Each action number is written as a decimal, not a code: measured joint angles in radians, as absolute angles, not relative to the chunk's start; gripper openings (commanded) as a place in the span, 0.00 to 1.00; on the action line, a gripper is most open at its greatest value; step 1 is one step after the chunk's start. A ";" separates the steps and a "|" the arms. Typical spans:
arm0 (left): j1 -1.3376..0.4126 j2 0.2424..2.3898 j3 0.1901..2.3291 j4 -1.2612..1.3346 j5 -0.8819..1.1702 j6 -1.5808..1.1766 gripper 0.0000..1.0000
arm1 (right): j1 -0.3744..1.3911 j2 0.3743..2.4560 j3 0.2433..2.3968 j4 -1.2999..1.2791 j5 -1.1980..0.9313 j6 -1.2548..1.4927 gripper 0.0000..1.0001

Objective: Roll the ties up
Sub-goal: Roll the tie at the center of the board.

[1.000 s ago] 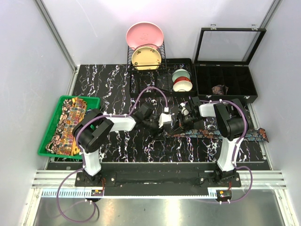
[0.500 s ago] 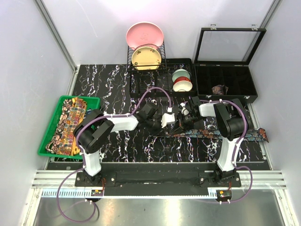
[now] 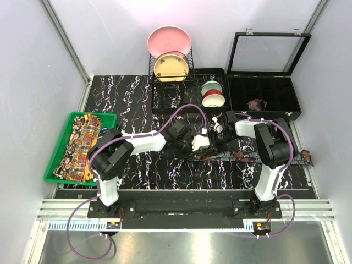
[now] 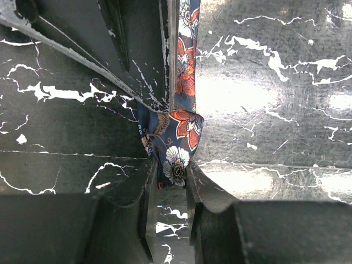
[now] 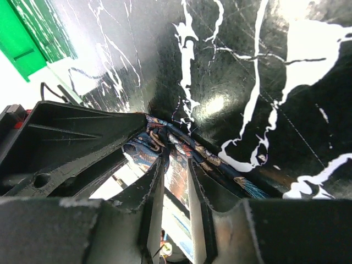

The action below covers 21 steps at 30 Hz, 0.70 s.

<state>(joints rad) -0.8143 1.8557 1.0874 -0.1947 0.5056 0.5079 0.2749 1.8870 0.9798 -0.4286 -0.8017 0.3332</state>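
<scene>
One blue tie (image 4: 181, 132) seemingly pinched by left fingers (image 4: 127, 193)

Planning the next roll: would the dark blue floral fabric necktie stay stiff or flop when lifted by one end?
Probably floppy: the dark blue floral fabric necktie crumples where the left gripper pinches it. Likely light, draping, since it lies flat along the black marbled table.

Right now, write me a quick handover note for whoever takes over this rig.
Left gripper: shut on the end of the blue tie.
Right gripper: slightly open, tips at the same end.
The rest lies flat along the table toward the right.
Done: one rolled tie in the black box.
Left: roll this one, then the multicoloured patterned ties in the green bin.
</scene>
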 measured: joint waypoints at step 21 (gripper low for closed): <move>-0.818 1.869 1.124 -0.255 0.494 0.535 0.09 | 0.280 1.879 0.901 -0.277 -0.917 0.406 0.00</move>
<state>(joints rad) -0.8177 1.8694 1.1244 -0.2554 0.4938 0.5350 0.2802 1.8790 0.9009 -0.2768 -0.9173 0.4057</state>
